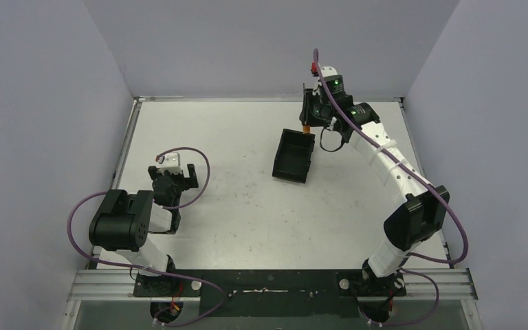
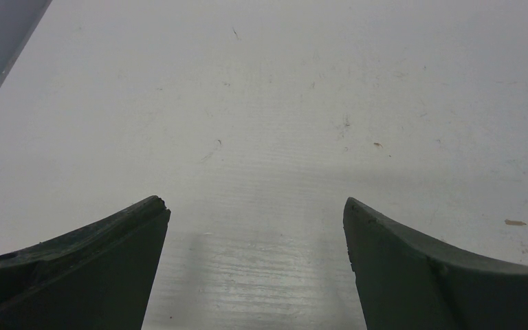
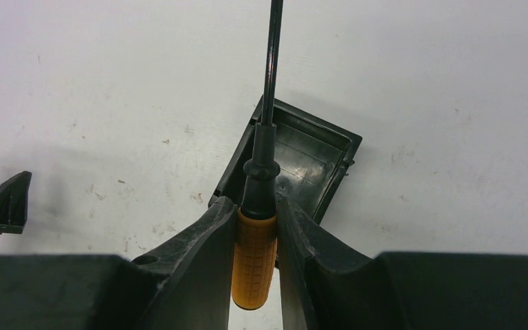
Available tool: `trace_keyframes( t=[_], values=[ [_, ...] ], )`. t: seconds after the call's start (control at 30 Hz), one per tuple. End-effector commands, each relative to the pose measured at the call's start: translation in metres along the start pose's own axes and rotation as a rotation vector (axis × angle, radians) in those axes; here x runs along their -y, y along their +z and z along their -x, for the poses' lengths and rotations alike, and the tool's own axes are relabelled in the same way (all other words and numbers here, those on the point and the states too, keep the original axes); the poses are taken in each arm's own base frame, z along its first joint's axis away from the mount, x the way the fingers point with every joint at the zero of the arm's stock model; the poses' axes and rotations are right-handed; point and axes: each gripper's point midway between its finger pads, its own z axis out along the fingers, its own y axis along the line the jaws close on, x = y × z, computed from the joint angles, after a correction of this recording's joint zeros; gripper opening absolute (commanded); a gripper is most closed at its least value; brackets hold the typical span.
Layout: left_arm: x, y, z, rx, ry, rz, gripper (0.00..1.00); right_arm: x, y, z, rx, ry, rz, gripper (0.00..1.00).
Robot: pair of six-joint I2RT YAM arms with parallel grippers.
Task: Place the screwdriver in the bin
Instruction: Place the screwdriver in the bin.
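Note:
My right gripper (image 3: 256, 206) is shut on the screwdriver (image 3: 254, 258), clamping its orange handle between both fingers. The thin dark shaft (image 3: 271, 62) runs straight out past the fingertips. Below it lies the black open-top bin (image 3: 301, 160), its inside bare. From above, the right gripper (image 1: 308, 126) hangs over the bin's far end, with a bit of orange handle (image 1: 306, 129) showing above the bin (image 1: 293, 155). My left gripper (image 1: 173, 173) rests at the left side of the table, far from the bin, and its fingers (image 2: 103, 254) stand wide apart over bare tabletop.
Grey walls close in the white table (image 1: 247, 206) on the left, back and right. A dark rail (image 1: 268, 282) carrying the arm bases runs along the near edge. The left arm's fingertip (image 3: 3, 206) shows at the left edge of the right wrist view.

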Motion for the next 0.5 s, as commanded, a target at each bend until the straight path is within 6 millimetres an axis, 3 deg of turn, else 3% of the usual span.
trace_keyframes(
  t=[0.0,0.23,0.47],
  values=[
    [0.0,0.002,0.017,0.056,-0.005,0.004,0.97,-0.011,0.013,0.011,0.034,-0.057,0.011,0.06],
    [0.001,0.002,0.016,0.055,-0.005,0.004,0.97,-0.017,0.048,-0.023,-0.045,-0.179,0.021,0.08],
    [0.0,0.002,0.017,0.056,-0.005,0.004,0.97,-0.005,0.078,-0.06,-0.128,-0.25,-0.006,0.09]
  ],
)
